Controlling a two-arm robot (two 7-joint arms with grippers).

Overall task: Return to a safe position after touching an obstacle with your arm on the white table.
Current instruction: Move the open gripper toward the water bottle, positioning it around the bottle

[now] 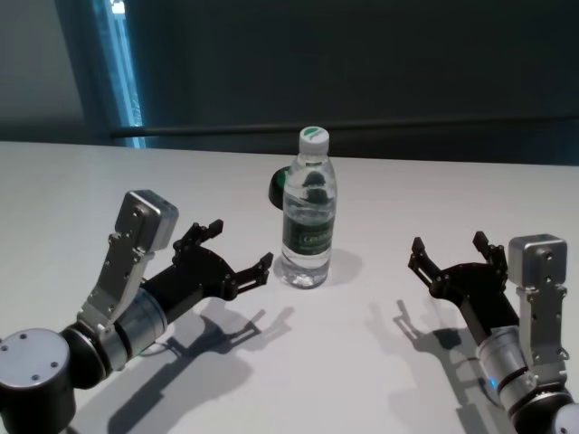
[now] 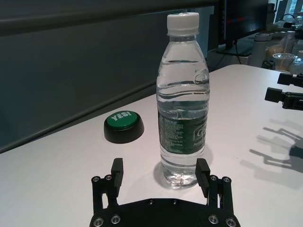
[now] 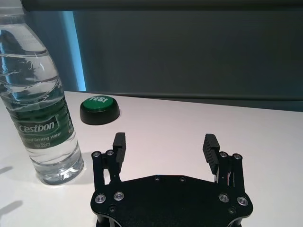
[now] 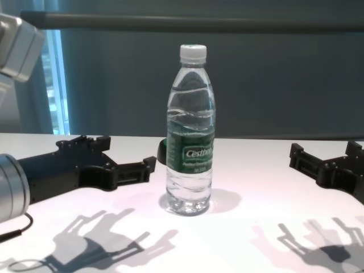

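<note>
The obstacle, a tall clear water bottle with a white cap and dark green label, stands upright mid-table; it also shows as the obstacle, the obstacle and the obstacle. My left gripper hovers open just left of it, a small gap between its fingertip and the bottle; in the left wrist view the left gripper points at the bottle's base. My right gripper is open well to the bottle's right, seen too as the right gripper. The white table carries it all.
A small dark round button with a green "YES!" top sits just behind the bottle, also seen as the button. The table's far edge meets a dark wall; a bright blue strip runs at the back left.
</note>
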